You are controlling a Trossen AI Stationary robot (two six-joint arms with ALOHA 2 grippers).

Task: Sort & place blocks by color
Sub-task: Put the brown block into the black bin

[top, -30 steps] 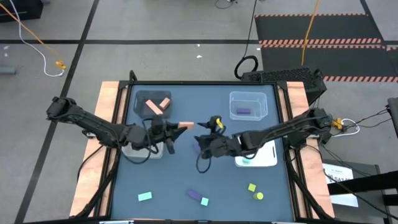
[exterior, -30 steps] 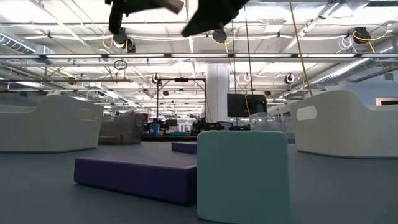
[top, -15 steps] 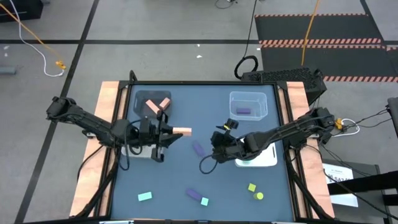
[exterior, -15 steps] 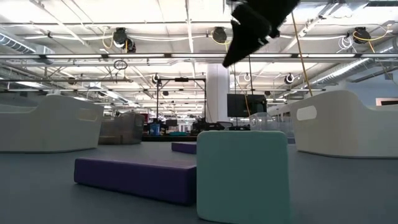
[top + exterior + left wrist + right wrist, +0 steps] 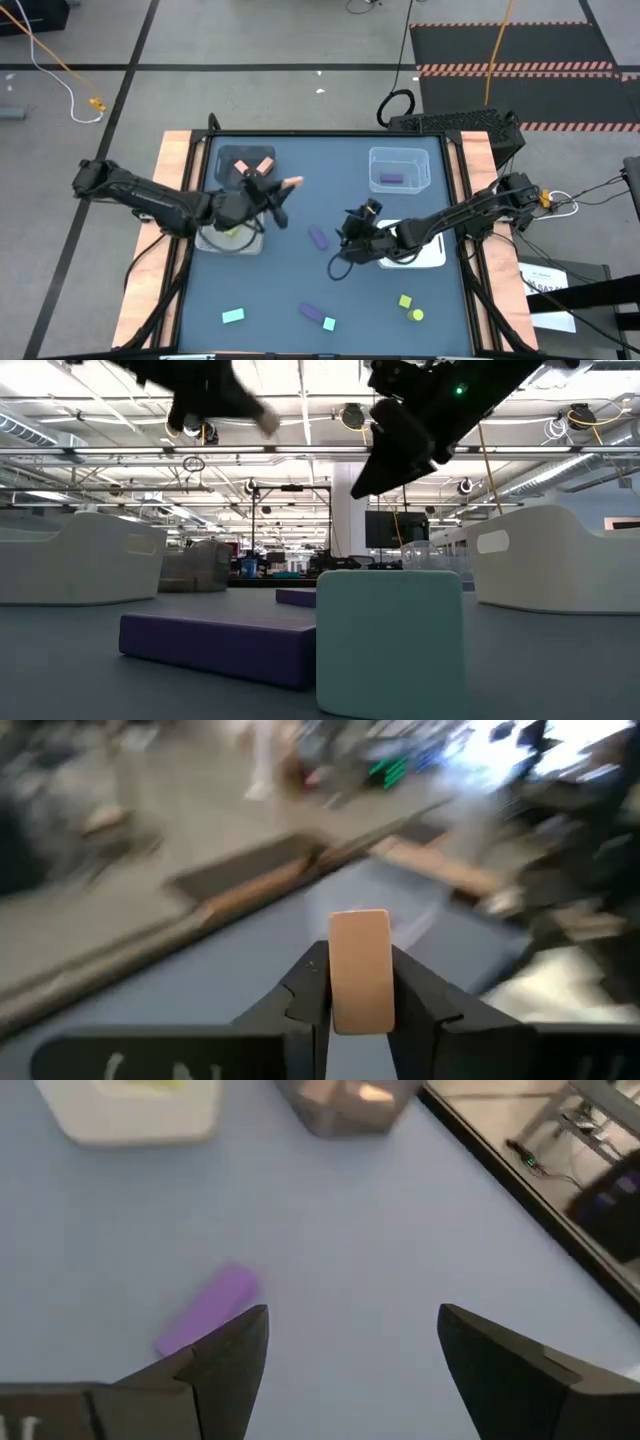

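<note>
Salmon bar (image 5: 360, 970) sits clamped endwise between the left pincer's (image 5: 283, 190) fingers, end sticking out past the tips, so it can be dropped lengthwise. In the high view it hangs upper-centre-left of the desk (image 5: 330, 285), just right of the dark grey bin (image 5: 228, 158) that already holds salmon blocks (image 5: 258, 168); likely being carried there, same colour.

Purple bar (image 5: 318, 237) lies flat on the desk at centre, just left of the right pincer (image 5: 352, 240). That pincer is released, jaws wide, nothing between them; in the right wrist view the purple bar (image 5: 208, 1308) shows right by one finger, so it looks like the next pick. Clear bin (image 5: 398, 168) at upper right holds one purple block (image 5: 391, 179), the probable target.

Other loose blocks at lower frame: teal (image 5: 233, 316), purple (image 5: 311, 313), yellow-green (image 5: 405, 301).

Views differ: the left wrist view alone shows the grip on the salmon bar clearly; the high view only gives a pinkish smear there. The high view alone shows the whole layout. The low view shows a teal block (image 5: 390, 642) and purple bar (image 5: 215, 645) close up on the desk, with both arms overhead, but no grip detail.
</note>
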